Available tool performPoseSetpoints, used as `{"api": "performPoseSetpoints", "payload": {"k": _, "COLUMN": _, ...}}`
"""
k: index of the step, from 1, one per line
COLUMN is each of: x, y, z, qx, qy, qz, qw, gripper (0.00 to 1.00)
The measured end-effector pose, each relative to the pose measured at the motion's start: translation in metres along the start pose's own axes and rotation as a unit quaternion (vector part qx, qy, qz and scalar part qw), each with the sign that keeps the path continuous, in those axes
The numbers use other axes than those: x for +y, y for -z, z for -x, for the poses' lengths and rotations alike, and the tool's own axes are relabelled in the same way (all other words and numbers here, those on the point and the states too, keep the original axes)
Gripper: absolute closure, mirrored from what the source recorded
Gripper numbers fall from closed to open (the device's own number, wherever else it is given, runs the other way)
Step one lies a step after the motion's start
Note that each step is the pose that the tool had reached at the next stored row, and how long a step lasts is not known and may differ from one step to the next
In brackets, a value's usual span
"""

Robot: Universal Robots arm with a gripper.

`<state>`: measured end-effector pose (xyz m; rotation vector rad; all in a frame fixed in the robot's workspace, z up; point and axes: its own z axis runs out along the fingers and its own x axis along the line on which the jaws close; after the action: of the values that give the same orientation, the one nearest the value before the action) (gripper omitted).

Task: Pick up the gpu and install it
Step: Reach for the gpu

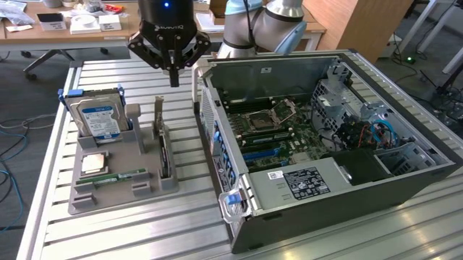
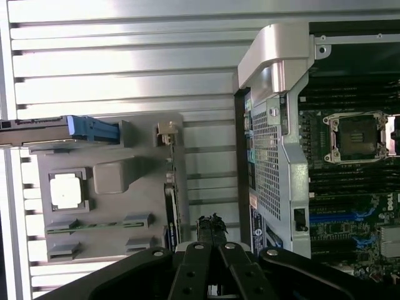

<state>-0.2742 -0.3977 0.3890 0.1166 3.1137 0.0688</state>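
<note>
Nearest us sits the open computer case (image 1: 347, 208) on the counter (image 1: 145, 238), its motherboard (image 1: 271, 127) bare, with no card in the slots that we can see. Our pincer (image 1: 173, 81) hangs above the counter between case and grey holder (image 1: 108, 194), fingers pressed together, nothing between them. The gpu (image 1: 165, 160) stands on edge in that holder, near the hard drive (image 1: 101, 120) — untouched, silver bracket toward the pincer. We judge that nothing is done yet — pick-up and installation both remain.

Gpu (image 1: 164, 157) in holder (image 1: 116, 193), beside case (image 1: 326, 216)
</note>
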Motion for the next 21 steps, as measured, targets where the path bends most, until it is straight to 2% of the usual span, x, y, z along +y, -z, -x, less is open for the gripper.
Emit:
{"api": "performPoseSetpoints", "payload": {"k": 12, "x": -0.0006, "y": -0.0001, "z": -0.0086, "qx": 0.0000, "qy": 0.000, "qz": 0.0000, "qw": 1.0000, "gripper": 0.90}}
{"api": "performPoseSetpoints", "payload": {"k": 21, "x": -0.0007, "y": 0.0000, "z": -0.0103, "qx": 0.0000, "qy": 0.000, "qz": 0.0000, "qw": 1.0000, "gripper": 0.90}}
